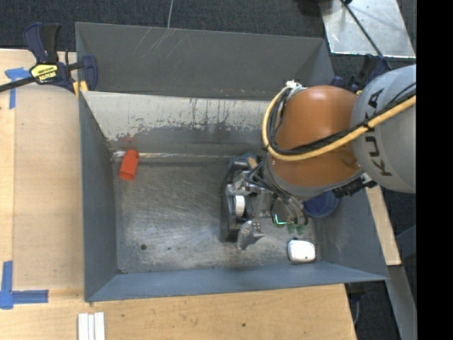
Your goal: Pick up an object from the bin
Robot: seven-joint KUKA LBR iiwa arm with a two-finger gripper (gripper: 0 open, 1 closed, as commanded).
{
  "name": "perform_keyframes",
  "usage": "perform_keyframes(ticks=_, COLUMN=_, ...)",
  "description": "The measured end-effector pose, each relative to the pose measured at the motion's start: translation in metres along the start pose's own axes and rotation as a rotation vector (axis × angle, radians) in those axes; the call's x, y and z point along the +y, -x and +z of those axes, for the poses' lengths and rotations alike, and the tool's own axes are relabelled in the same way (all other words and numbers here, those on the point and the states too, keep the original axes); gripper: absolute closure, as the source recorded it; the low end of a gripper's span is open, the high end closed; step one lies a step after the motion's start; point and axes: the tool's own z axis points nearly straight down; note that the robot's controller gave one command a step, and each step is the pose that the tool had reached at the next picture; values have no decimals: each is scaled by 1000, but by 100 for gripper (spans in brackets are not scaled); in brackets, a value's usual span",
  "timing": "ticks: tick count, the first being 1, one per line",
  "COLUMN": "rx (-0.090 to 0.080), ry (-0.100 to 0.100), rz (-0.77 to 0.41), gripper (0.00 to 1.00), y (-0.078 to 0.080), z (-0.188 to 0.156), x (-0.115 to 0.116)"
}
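- Step in hand: judged to be the approach, before any grasp. The pincer point(244, 225) stands low inside the bin point(99, 211), right of the floor's centre and over bare grey metal. No thing is seen held in it.
- Pincer state: the dark body of the tool and the wrist above it hide the working end. Whether it is spread or closed cannot be told.
- Nearest thing: a small white rounded piece point(301, 251) lies on the floor by the front right wall. It is just beside the pincer on its right and apart from it.
- Second thing: a dark blue piece point(323, 205) lies at the right side of the floor, half hidden under the wrist. Its kind cannot be made out.
- Third thing: a small orange block point(128, 165) lies at the back left of the floor, where floor meets wall, well apart from the pincer.
- Robot parts: a domed orange cover point(315, 137) sits on the wrist, with a yellow cable point(311, 149) looped round it.
- Next move, as a judgement: the pincer is centred on none of the three. It would have to shift right and forward to straddle the white piece, which lies close to the sloping wall, so clearance there needs care.
- Writing: the pale casing of the arm point(386, 144) carries black capitals, "KU" being readable at the frame's edge, presumably the maker's name. No lettering can be read on the things in the bin.
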Motion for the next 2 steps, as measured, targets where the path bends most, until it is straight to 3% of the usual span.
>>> perform_keyframes(ticks=1, rx=-29, ry=4, rz=-23, gripper=0, y=31, z=79, x=-34)
perform_keyframes(ticks=2, rx=-30, ry=5, rz=-20, gripper=100, y=32, z=80, x=-35)
